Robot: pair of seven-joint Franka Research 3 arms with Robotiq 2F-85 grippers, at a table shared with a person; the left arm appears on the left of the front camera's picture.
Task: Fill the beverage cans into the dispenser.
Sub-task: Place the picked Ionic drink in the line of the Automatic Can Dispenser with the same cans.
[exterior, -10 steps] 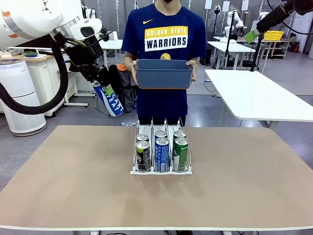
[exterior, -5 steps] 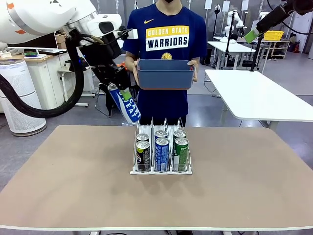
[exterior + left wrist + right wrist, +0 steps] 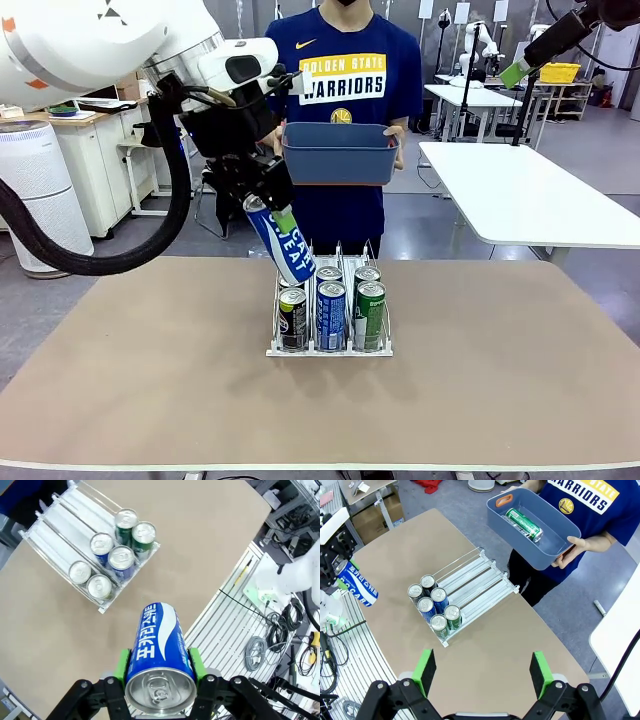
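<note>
My left gripper (image 3: 272, 215) is shut on a blue beverage can (image 3: 292, 250) with white lettering, held tilted high in the air, left of the dispenser (image 3: 328, 350) and nearer than it. In the left wrist view the green pads clamp this can (image 3: 159, 650) near its silver top, and the dispenser (image 3: 70, 515) lies below. Several cans stand at the rack's near end, two per lane: black (image 3: 292, 318), blue (image 3: 331, 315) and green (image 3: 370, 315). High at the right, my right gripper (image 3: 482, 672) is open and holds nothing; the dispenser (image 3: 475, 575) is far beneath it.
A person at the far side holds a blue-grey tub (image 3: 337, 160) at chest height above the table's far edge. A green can (image 3: 523, 524) lies inside the tub (image 3: 517, 542). The far halves of the three lanes are bare. A white table (image 3: 530, 200) stands at the right.
My left arm has swung right and toward the dispenser, carrying the blue can from the far left to high over the table, left of the rack and nearer than it. The right arm has stayed still.
</note>
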